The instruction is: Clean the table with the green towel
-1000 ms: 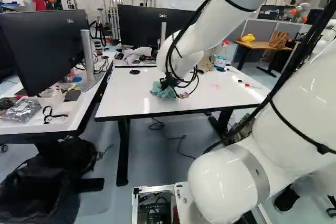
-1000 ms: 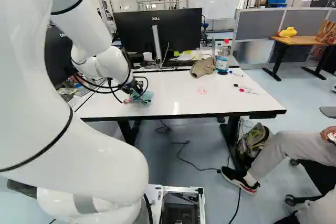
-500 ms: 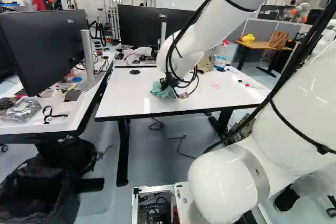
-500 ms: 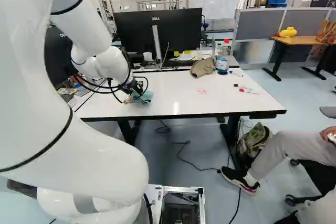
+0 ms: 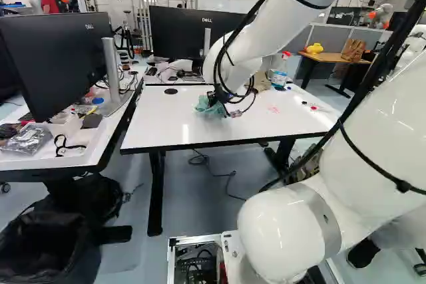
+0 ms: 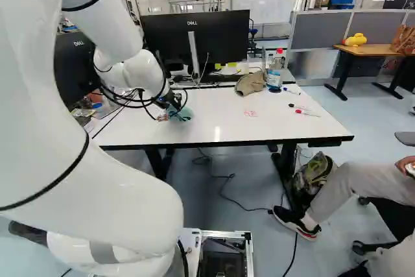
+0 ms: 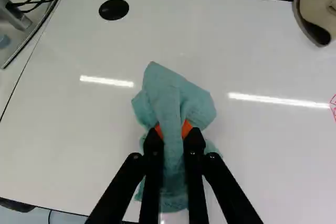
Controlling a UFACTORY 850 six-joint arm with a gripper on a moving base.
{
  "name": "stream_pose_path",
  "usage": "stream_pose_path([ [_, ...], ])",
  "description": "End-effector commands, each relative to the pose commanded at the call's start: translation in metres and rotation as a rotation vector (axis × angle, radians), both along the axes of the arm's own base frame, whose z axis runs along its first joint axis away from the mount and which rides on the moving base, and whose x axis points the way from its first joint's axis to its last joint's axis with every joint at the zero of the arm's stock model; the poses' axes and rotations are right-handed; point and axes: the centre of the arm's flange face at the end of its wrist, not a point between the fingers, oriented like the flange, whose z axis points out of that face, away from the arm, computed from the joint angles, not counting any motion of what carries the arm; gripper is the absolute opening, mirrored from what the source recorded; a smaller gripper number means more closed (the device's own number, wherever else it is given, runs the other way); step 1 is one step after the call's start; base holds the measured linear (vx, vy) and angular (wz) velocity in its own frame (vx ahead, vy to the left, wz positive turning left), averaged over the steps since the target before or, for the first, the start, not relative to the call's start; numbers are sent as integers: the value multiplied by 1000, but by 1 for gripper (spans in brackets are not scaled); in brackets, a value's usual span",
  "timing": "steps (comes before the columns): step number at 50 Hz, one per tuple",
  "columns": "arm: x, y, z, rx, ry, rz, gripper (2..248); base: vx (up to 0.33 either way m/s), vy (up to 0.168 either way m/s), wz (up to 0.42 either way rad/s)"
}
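Note:
Low over the white table, my gripper holds the green towel bunched against the tabletop. In the wrist view the gripper is shut on the towel, its orange pads pinching a fold from both sides, with cloth spreading ahead of and beneath the fingers. A red scribble marks the tabletop to the right of the towel in the right base view.
Toward the table's back right are a beige cap and a spray bottle; markers lie near the right edge. Monitors stand behind and on the left desk. Another robot is far back.
The gripper and the towel in it have shifted a little away from the base, toward the table's back, and slightly right. The base has not moved.

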Motion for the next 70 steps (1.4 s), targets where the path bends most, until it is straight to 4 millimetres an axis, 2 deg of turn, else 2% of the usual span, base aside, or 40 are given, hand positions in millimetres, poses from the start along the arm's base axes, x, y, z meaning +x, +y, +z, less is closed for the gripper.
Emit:
stream_pose_path([
  [28,29,-36,34,7,-71,-91,50,0,0,0],
  [70,64,-102,35,1,-68,-239,50,0,0,0],
])
